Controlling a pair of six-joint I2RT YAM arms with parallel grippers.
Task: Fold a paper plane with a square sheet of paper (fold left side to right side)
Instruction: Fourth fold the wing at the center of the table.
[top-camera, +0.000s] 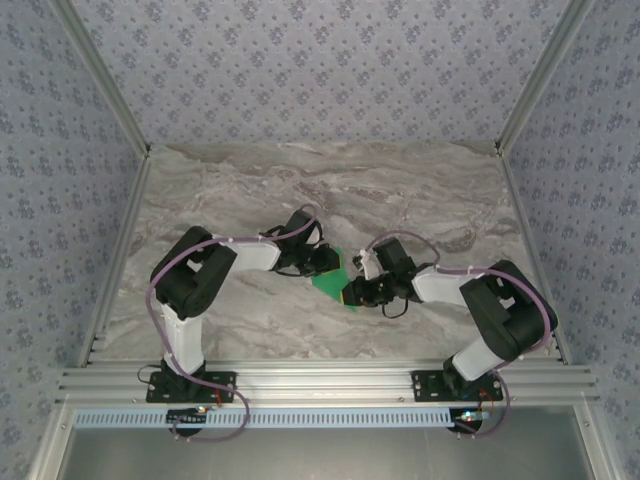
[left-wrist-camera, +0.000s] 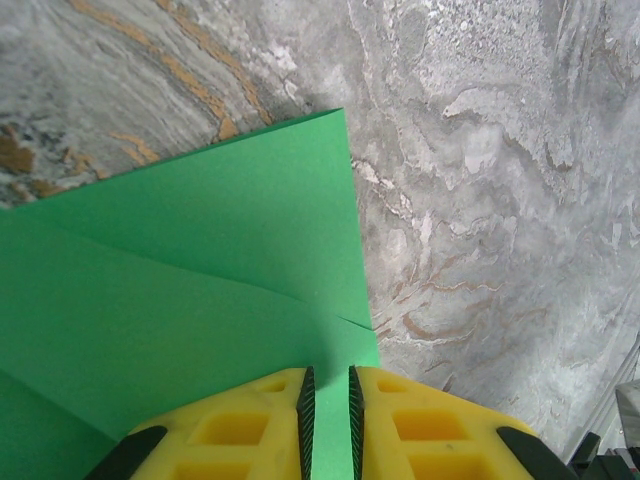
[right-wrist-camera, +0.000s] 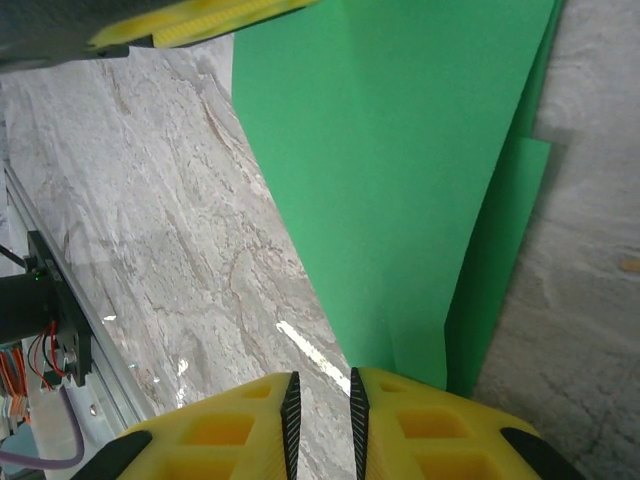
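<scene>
Both left gripper (left-wrist-camera: 328, 380) and right gripper (right-wrist-camera: 320, 385), jaws narrow, crowd the square sheet of paper (left-wrist-camera: 200, 270) on marble table (left-wrist-camera: 500, 200).

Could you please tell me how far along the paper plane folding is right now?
Done: the square sheet of paper already shows overlapping folded layers. In hand: the left gripper sits at its edge; the right gripper, jaws nearly together, sits at another edge. To do: no slim pointed dart yet, so more folds remain.
</scene>
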